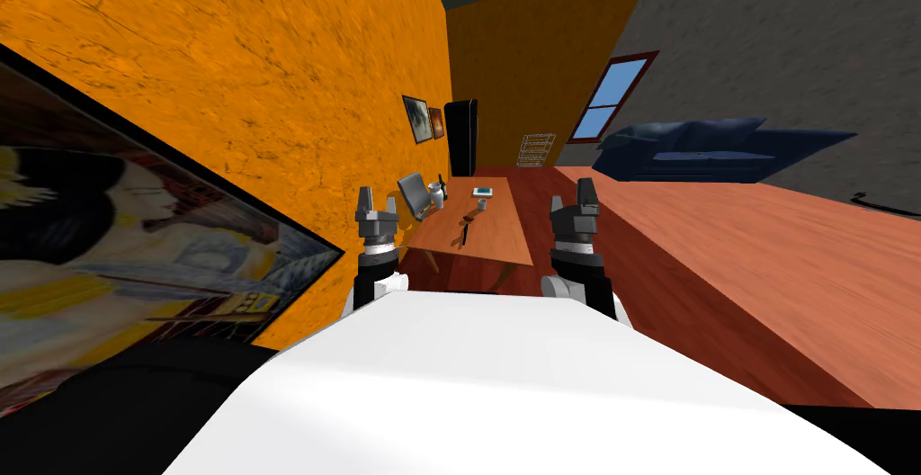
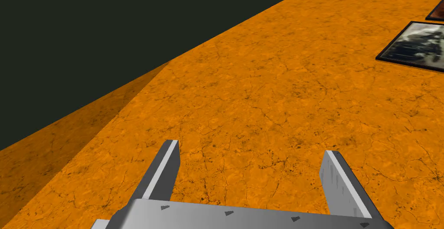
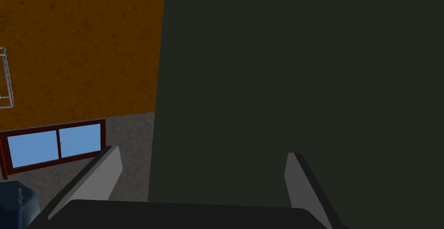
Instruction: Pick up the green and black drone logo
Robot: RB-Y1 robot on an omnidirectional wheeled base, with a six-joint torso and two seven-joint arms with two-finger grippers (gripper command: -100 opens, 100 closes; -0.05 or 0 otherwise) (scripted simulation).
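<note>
Two arms raised, fingers spread, holding nothing: left gripper [image 1: 378, 198] beside orange wall [image 1: 270, 92], right gripper [image 1: 572, 195] apart. Wooden table [image 1: 496, 231] well ahead, small items on top.

the head camera is looking forward and slightly down, rolled, along the orange wall [image 1: 270, 92] towards a far wooden table [image 1: 495, 236]. the left wrist camera is sitting behind the left gripper [image 2: 252, 148], facing that wall from near and slanting up to the dark ceiling [image 2: 86, 31], sharing the framed picture [image 2: 412, 44] with the head view. the right wrist camera is pointing along the right gripper [image 3: 204, 152] at the ceiling, sharing the window [image 3: 54, 146], wire rack [image 3: 5, 79] and blue sofa [image 3: 15, 204] with the head view.
</note>
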